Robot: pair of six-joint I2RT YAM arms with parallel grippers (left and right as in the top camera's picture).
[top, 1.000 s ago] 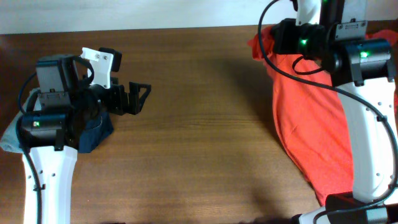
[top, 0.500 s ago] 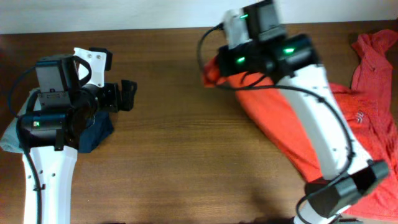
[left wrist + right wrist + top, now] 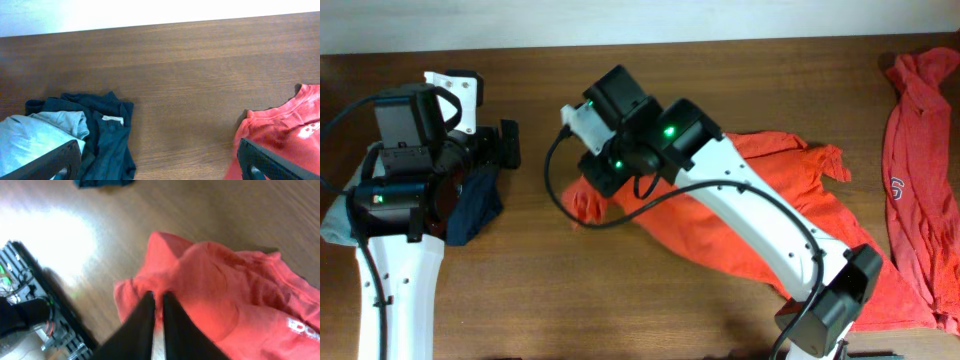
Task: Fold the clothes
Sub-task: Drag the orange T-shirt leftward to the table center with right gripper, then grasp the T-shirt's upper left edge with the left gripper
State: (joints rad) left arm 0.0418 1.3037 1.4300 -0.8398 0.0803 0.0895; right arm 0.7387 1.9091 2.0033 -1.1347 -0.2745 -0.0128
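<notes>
Overhead view of a brown wooden table (image 3: 620,300) with two robot arms; the right arm reaches across the middle, and the right gripper (image 3: 592,190) sits at the left-hand edge of an orange-red T-shirt (image 3: 775,165); this shirt lies rumpled and roughly spread, running from the table's centre towards the near right corner, partly under the arm. The right wrist view shows the two dark fingers (image 3: 146,320) almost together, with only a slim gap; their tips meet a bunched fold of red cloth, which they appear to pinch. White print (image 3: 302,325) shows at the right of that view. A second orange-red T-shirt (image 3: 920,170) lies crumpled in a long strip by the right edge, well apart from either gripper. The left gripper (image 3: 512,145) hangs at the left side, jaws spread wide and holding nothing; just beside and below it lie a dark navy garment (image 3: 478,205) and a light-grey garment (image 3: 334,225), touching each other.

The shirt looks light, soft and limp; it should sag and gather wherever it is lifted, and drag a little on the wood rather than slide; it is not fragile. One pinch point only bunches it; the better holds are probably two separated points on a hem or across the shoulders, one per gripper, so the cloth pulls flat.
</notes>
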